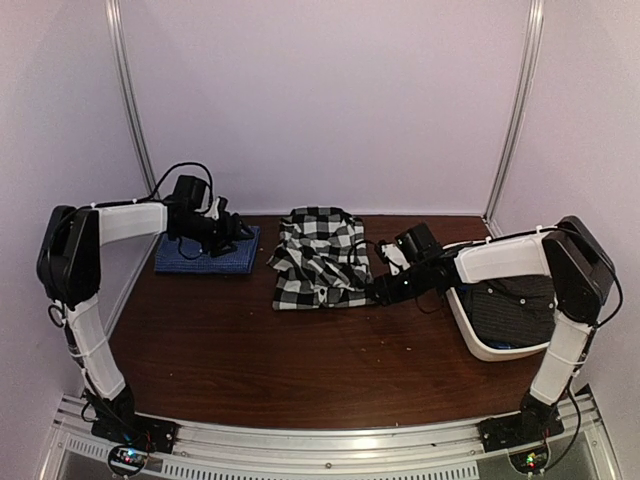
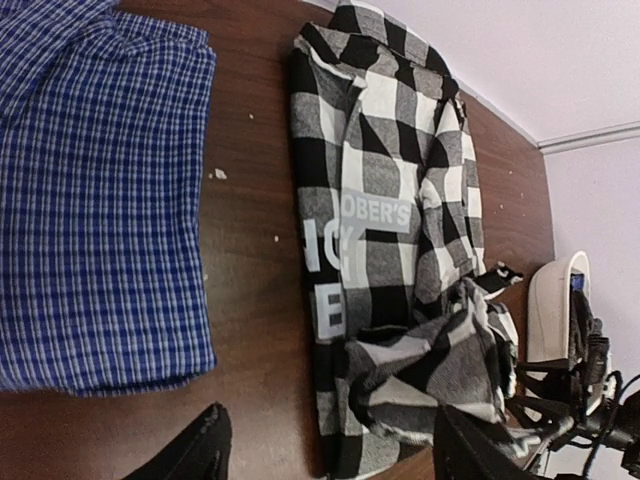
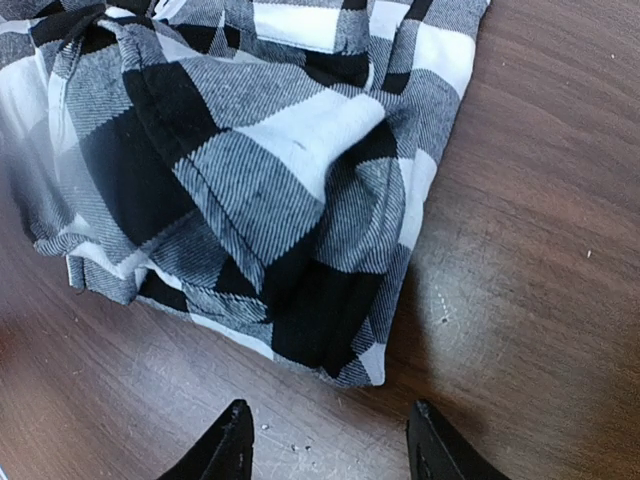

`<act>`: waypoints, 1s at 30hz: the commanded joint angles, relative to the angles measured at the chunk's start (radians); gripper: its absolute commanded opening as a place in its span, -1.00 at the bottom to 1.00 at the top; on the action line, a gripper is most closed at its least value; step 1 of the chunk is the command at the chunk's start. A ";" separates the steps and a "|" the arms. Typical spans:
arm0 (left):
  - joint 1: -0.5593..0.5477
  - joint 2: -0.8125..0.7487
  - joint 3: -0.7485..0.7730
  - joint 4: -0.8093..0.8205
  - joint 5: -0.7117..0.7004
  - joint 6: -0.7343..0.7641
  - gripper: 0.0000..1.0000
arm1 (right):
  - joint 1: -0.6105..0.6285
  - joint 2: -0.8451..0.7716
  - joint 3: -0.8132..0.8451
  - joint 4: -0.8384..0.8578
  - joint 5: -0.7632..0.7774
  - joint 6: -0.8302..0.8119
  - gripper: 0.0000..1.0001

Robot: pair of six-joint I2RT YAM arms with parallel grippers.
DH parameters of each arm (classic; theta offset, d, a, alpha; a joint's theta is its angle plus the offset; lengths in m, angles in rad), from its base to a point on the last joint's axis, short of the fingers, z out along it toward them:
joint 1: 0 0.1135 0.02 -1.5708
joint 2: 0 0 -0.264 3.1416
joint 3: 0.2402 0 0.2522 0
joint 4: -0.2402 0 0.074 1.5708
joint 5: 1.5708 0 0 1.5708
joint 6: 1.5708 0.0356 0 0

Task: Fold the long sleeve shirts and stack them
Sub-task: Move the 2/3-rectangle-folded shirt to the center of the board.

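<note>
Blue finely checked cloth shirt cut off by left wrist view's left and top edges; left end effector covers part of it in top view. Black-and-white checked cloth shirt runs off right wrist view's top and left, blurred there. Dark charcoal cloth shirt in white oval plastic basket partly behind right arm, pattern unreadable.

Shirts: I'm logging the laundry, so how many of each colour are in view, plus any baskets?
Black-and-white checked shirt: 1
Blue checked shirt: 1
Dark charcoal shirt, lying in the basket: 1
White basket: 1
Total: 4 things, 3 of them shirts
</note>
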 commanded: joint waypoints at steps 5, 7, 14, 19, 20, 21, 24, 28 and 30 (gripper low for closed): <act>-0.089 -0.254 -0.350 0.068 -0.074 0.037 0.18 | -0.010 -0.012 -0.045 0.096 -0.062 0.011 0.00; -0.122 -0.262 -0.406 0.116 -0.071 0.024 0.10 | -0.011 0.012 -0.030 0.093 -0.067 0.009 -0.04; -0.226 -0.163 -0.435 0.238 -0.096 0.001 -0.03 | -0.017 0.054 -0.012 0.101 -0.043 0.018 -0.16; -0.245 -0.085 -0.413 0.285 -0.109 0.002 -0.09 | -0.022 0.068 -0.024 0.131 -0.045 0.032 -0.21; -0.246 -0.073 -0.409 0.293 -0.110 0.001 -0.10 | -0.023 0.075 -0.023 0.136 -0.047 0.035 -0.23; -0.246 -0.062 -0.401 0.299 -0.110 0.003 -0.11 | -0.023 0.080 -0.021 0.138 -0.051 0.039 -0.25; -0.254 -0.030 -0.373 0.304 -0.112 0.005 -0.15 | -0.023 0.086 -0.027 0.150 -0.051 0.049 -0.28; -0.263 0.005 -0.349 0.306 -0.092 0.011 -0.17 | -0.025 0.099 -0.028 0.151 -0.046 0.053 -0.33; -0.268 0.014 -0.345 0.305 -0.078 0.010 -0.20 | -0.023 0.101 -0.028 0.151 -0.045 0.059 -0.40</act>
